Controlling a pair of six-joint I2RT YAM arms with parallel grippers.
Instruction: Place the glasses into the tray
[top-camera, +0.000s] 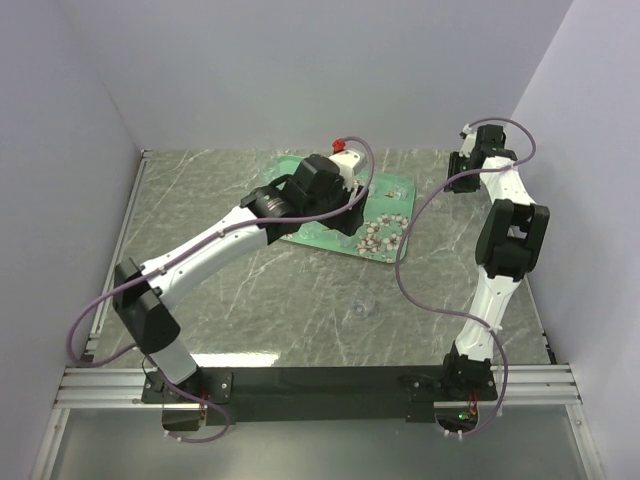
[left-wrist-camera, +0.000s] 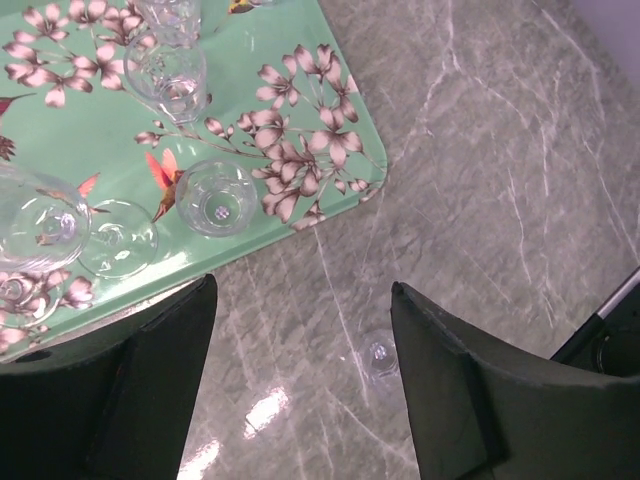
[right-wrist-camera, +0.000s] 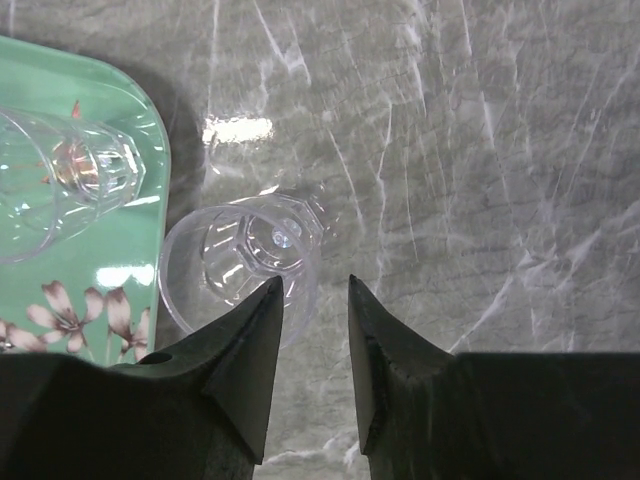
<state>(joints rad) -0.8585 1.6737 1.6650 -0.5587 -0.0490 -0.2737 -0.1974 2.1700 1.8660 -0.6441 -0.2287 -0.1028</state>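
The mint-green tray (top-camera: 395, 190) lies at the back centre. In the left wrist view the tray (left-wrist-camera: 230, 60) holds several clear glasses, among them one (left-wrist-camera: 215, 195) near its corner. My left gripper (top-camera: 348, 215) hovers over the tray's near edge, open and empty (left-wrist-camera: 302, 285). A small glass (left-wrist-camera: 380, 353) stands on the table by its right finger and also shows in the top view (top-camera: 363, 305). My right gripper (top-camera: 458, 178) is narrowly open (right-wrist-camera: 312, 280) above a glass tumbler (right-wrist-camera: 245, 260). That glass stands on the table beside the tray's edge (right-wrist-camera: 100, 250), its rim's right side between the fingertips.
The table is grey marble-patterned, with white walls on the left, back and right. Another glass (right-wrist-camera: 60, 180) lies inside the tray close to its rim. A purple cable runs along each arm.
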